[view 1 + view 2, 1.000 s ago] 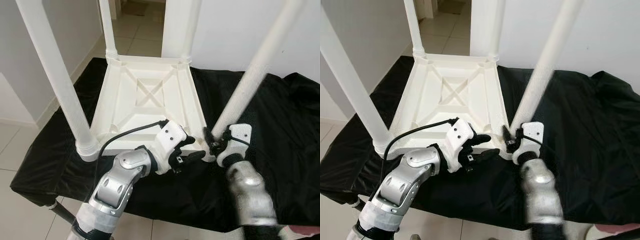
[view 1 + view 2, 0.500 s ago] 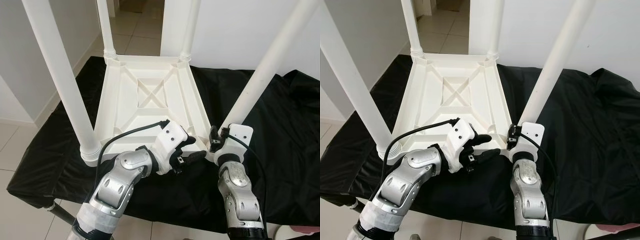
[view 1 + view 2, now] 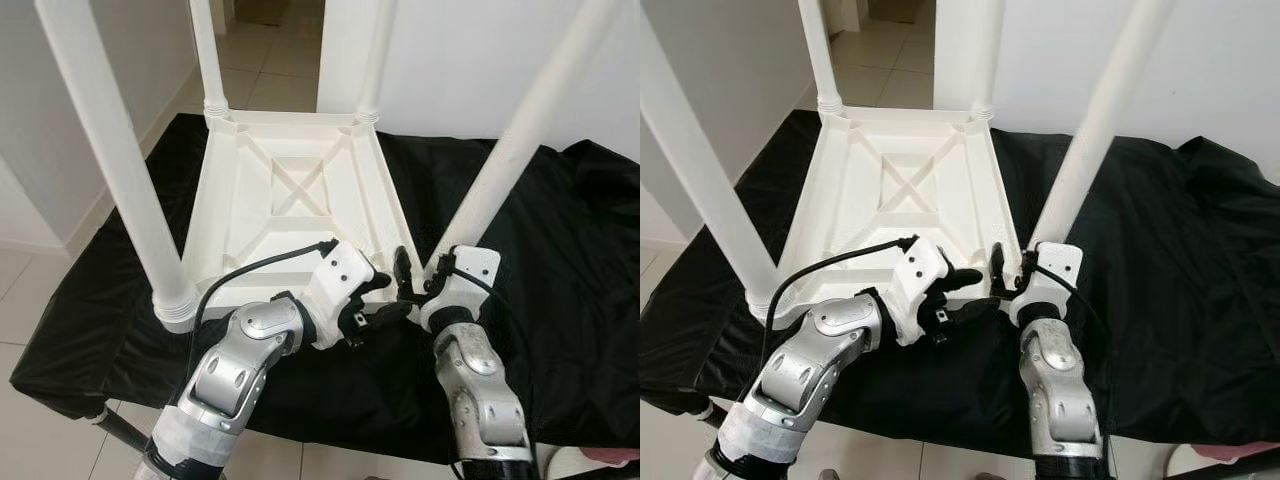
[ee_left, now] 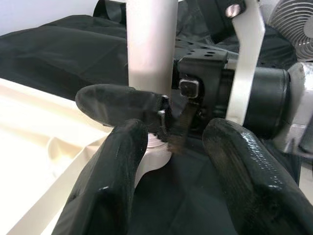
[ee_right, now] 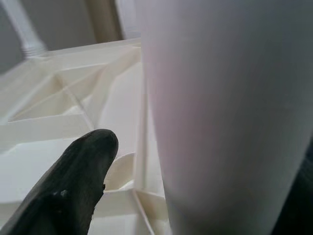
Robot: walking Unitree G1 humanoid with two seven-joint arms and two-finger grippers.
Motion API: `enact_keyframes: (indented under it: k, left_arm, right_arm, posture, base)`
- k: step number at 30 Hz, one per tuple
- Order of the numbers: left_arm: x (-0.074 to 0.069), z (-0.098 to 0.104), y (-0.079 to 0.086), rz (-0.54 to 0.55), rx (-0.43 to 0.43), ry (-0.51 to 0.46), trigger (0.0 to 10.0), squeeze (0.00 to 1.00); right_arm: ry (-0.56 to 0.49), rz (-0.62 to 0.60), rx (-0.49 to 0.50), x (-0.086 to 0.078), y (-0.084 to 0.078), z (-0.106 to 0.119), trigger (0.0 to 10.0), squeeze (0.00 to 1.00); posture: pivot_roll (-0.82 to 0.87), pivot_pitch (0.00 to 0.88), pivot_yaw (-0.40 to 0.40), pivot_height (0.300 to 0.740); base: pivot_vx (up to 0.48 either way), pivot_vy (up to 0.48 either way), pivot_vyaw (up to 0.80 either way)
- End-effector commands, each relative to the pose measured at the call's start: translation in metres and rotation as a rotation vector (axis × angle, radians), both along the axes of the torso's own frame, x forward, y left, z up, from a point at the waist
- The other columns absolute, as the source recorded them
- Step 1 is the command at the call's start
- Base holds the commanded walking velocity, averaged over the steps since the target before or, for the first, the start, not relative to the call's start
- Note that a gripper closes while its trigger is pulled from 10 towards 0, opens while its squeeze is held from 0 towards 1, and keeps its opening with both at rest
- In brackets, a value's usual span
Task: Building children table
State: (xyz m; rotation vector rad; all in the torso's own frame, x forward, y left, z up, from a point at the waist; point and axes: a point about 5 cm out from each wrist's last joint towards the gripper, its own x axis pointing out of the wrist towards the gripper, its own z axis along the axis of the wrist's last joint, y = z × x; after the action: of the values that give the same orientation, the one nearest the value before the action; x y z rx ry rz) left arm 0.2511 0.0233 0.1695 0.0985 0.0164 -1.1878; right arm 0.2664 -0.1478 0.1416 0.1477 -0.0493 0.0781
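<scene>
A white plastic table [image 3: 295, 195] lies upside down on a surface covered with black cloth [image 3: 560, 250], its ribbed underside facing up and its four legs rising from the corners. The right pincer [image 3: 417, 282] is at the near right corner, its black fingers set around the base of the near right leg [image 3: 520, 140], which leans outward to the right; the right wrist view shows that leg standing clear of the visible finger [image 5: 73, 186], so the pincer is open and not holding it. The left pincer [image 3: 378, 303] sits just beside it at the table's near edge, its two fingers spread apart and gripping nothing, pointing toward the same corner. The near left leg [image 3: 120, 170] stands in its socket at the left corner, with tiled floor [image 3: 270, 60] beyond the surface.
</scene>
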Motion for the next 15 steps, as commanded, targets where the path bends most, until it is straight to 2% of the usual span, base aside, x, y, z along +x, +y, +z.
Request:
enact_keyframes:
  k: [1,2,4,7,11,12,15]
  left_arm:
    - [0.002,0.002,0.003,0.05,0.0,-0.009,10.0,0.0]
    - [0.003,0.003,0.003,0.044,-0.001,-0.011,10.0,0.0]
    - [0.003,0.003,0.003,0.044,-0.001,-0.011,10.0,0.0]
    - [0.003,0.004,0.002,0.039,-0.003,-0.013,10.0,0.0]
    - [0.004,0.004,0.002,0.038,-0.004,-0.013,10.0,0.0]
    - [0.004,0.005,0.002,0.032,-0.003,-0.015,10.0,0.0]
    - [0.003,0.005,0.001,0.024,-0.003,-0.017,10.0,0.0]
  right_arm:
    - [0.005,0.034,0.024,-0.001,0.003,0.0,10.0,1.0]
    - [-0.004,0.149,-0.018,-0.001,-0.014,-0.001,10.0,0.0]
    - [-0.004,0.149,-0.018,-0.001,-0.014,-0.001,10.0,0.0]
    - [-0.024,0.287,-0.103,0.002,-0.035,-0.001,10.0,0.0]
    - [-0.026,0.318,-0.118,0.003,-0.038,-0.001,10.0,0.0]
    - [-0.019,0.438,-0.156,0.007,-0.041,-0.004,10.0,0.0]
    - [-0.007,0.517,-0.168,0.01,-0.043,-0.006,10.0,0.0]
  posture:
    - [-0.08,0.0,-0.041,0.74]
    - [-0.09,0.0,-0.036,0.74]
    - [-0.09,0.0,-0.036,0.74]
    - [-0.09,0.0,-0.033,0.74]
    - [-0.09,0.0,-0.033,0.74]
    - [-0.09,0.0,-0.027,0.74]
    - [-0.09,0.0,-0.026,0.74]
  base:
    - [0.0,0.0,0.0]
    - [0.0,0.0,0.0]
    - [0.0,0.0,0.0]
    - [0.0,0.0,0.0]
    - [0.0,0.0,0.0]
    - [0.0,0.0,0.0]
    - [0.0,0.0,0.0]
